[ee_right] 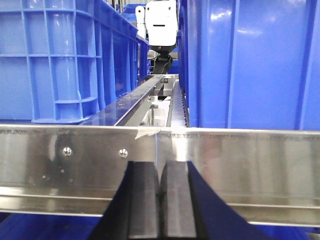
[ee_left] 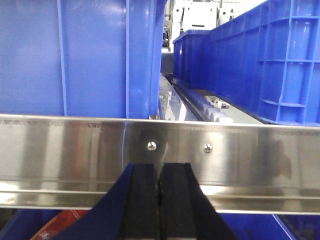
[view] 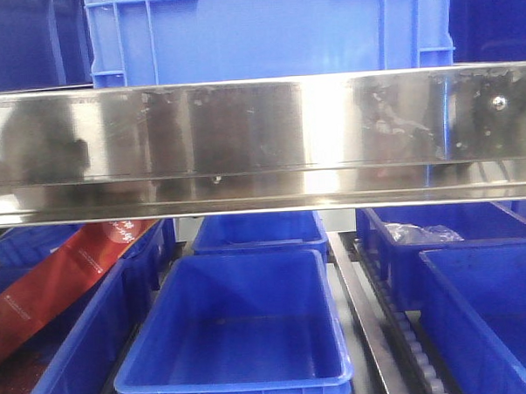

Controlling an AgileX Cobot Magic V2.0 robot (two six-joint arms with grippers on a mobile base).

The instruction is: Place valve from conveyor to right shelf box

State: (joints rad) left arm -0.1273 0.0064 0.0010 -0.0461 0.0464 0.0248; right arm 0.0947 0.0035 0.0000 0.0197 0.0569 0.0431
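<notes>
Black fingers of your left gripper point(ee_left: 159, 200) fill the bottom of the left wrist view, pressed together with nothing between them. Your right gripper point(ee_right: 161, 200) looks the same: pads meeting, nothing held. Both sit just in front of a polished steel shelf rail point(view: 261, 145) (2 screw heads show on it in each wrist view). Above that rail you have blue plastic crates point(view: 269, 31) standing on the shelf. Below it, in the front view, an open blue bin point(view: 238, 333) sits centered, with more blue bins point(view: 486, 301) to its right and a red packet point(view: 57, 280) leaning in a bin at left. You cannot see the valve or the conveyor in any view.
</notes>
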